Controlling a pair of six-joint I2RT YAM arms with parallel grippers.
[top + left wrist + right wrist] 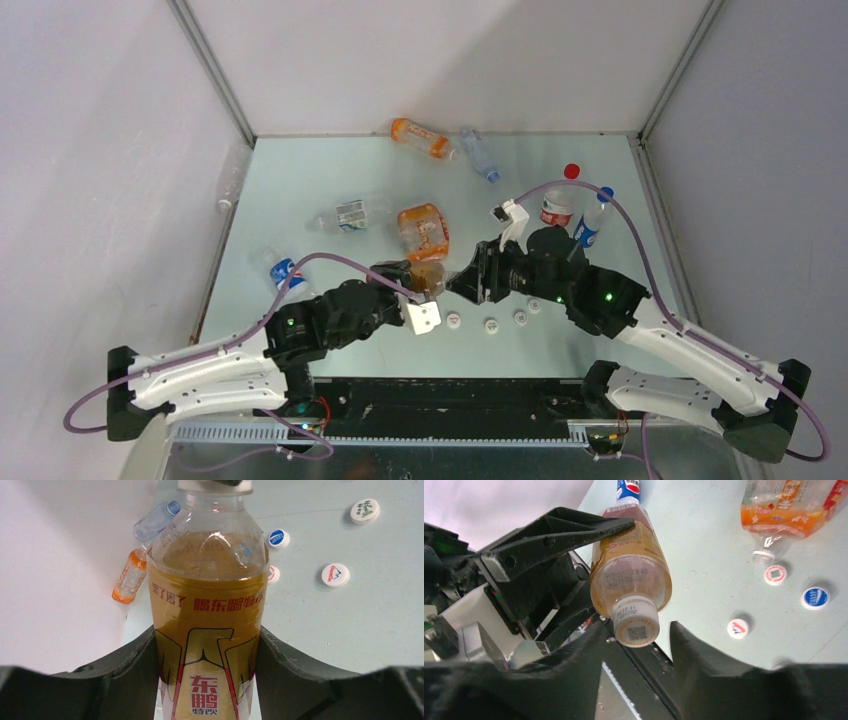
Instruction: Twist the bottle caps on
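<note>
Beside the amber bottle (631, 575), loose caps (775, 575) (mostly white), orange bottle (794, 510) seemingly uncapped.

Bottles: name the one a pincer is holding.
The amber drink bottle with red Chinese lettering, clamped on its side inside the left pincer. The other bottles rest on the table, none of them gripped.

Top external: fixed high above the near edge of the table (300, 170), looking down and forward, far enough off to take in the whole surface. Left wrist: pressed close against the amber bottle (207, 615), looking along its side toward the neck, table beyond. Right wrist: equally close, facing the opposite way, end-on at that bottle's white cap (636, 622). Common to all three: the bottle and the loose caps (491, 326) lying beside it.
</note>
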